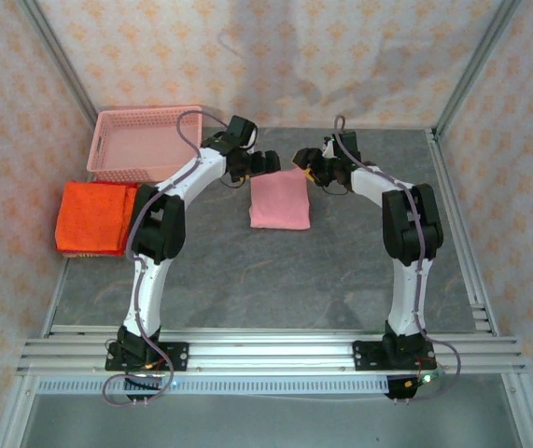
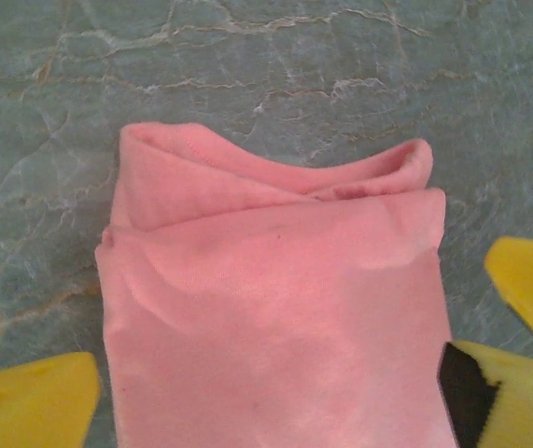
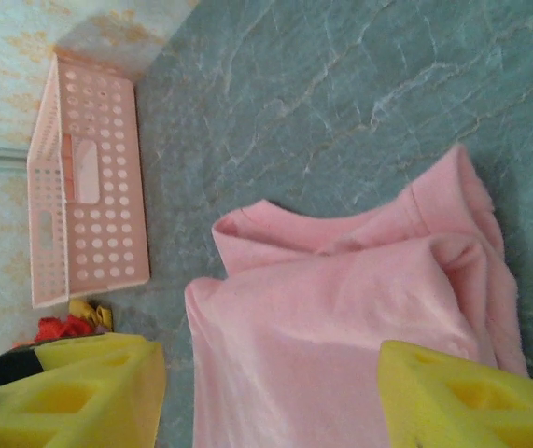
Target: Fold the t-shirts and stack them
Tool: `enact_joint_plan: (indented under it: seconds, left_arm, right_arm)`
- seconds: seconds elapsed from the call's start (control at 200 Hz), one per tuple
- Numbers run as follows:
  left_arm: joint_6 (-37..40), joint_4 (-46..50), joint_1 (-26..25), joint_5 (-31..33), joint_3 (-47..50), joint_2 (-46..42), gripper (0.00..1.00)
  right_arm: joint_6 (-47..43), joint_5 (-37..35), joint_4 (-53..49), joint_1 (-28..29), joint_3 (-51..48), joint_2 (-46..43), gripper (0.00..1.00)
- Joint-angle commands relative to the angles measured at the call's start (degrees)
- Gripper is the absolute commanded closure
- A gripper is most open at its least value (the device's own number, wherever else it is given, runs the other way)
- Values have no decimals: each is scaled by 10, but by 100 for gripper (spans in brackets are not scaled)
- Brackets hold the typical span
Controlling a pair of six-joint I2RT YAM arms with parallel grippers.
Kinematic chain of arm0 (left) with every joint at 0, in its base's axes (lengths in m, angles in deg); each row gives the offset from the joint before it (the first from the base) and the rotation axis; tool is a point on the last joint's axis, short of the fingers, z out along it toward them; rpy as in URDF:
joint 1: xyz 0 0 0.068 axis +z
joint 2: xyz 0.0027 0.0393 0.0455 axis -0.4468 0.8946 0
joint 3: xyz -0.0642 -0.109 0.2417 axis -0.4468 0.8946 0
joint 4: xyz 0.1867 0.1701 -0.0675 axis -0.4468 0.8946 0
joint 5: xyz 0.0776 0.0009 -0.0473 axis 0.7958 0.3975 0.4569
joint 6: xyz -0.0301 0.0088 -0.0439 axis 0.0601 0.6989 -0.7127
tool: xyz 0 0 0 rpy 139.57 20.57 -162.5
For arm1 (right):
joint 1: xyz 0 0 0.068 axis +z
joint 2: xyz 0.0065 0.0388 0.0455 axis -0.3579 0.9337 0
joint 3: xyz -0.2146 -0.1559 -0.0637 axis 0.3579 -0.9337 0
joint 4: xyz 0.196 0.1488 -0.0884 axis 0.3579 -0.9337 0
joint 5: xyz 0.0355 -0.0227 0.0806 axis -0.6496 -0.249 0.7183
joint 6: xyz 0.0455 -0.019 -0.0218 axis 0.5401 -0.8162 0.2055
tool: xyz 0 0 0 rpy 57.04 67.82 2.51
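A light pink t-shirt lies folded into a small rectangle on the grey table, toward the back centre. Both grippers hover at its far edge. My left gripper is open; its yellow fingers straddle the pink shirt, which fills the space between them. My right gripper is open too, with one yellow finger beside the pink shirt and the other over it. The shirt's folded layers gape slightly at the far end. Folded orange-red t-shirts are stacked at the table's left edge.
A rigid pink mesh basket stands at the back left, behind the orange-red stack, and appears on its side in the right wrist view. Bare grey table stretches in front of the pink shirt. Patterned walls close in the back and sides.
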Motion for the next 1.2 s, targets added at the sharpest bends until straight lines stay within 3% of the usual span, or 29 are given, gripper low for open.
enact_joint_plan:
  seconds: [0.0,0.205,0.335,0.435,0.53,0.731,0.876,0.956,1.196]
  left_arm:
    - [0,-27,4,17,29,-47,0]
    - [-14,-66,4,15,83,-53,0]
    - [-29,-104,4,-3,116,-44,15]
    - [-44,-110,4,-11,118,-29,35]
    - [-49,-115,4,-17,116,-14,43]
    - [-59,-116,3,-32,113,14,70]
    - [-63,-121,2,-30,134,12,86]
    - [-64,-122,1,-29,151,4,88]
    - [-77,-157,-10,-14,266,-74,83]
  right_arm:
    - [-24,-48,26,-3,-22,-60,35]
    - [-55,-80,-7,0,-48,-68,39]
    - [-84,-109,-62,10,-35,-49,42]
    - [-110,-122,-123,15,-5,-22,45]
    - [-114,-137,-161,17,15,3,49]
    - [-112,-125,-175,19,30,37,65]
    - [-107,-104,-165,22,20,35,83]
    - [-104,-93,-155,24,4,26,90]
    - [-101,-80,-138,46,-71,-29,91]
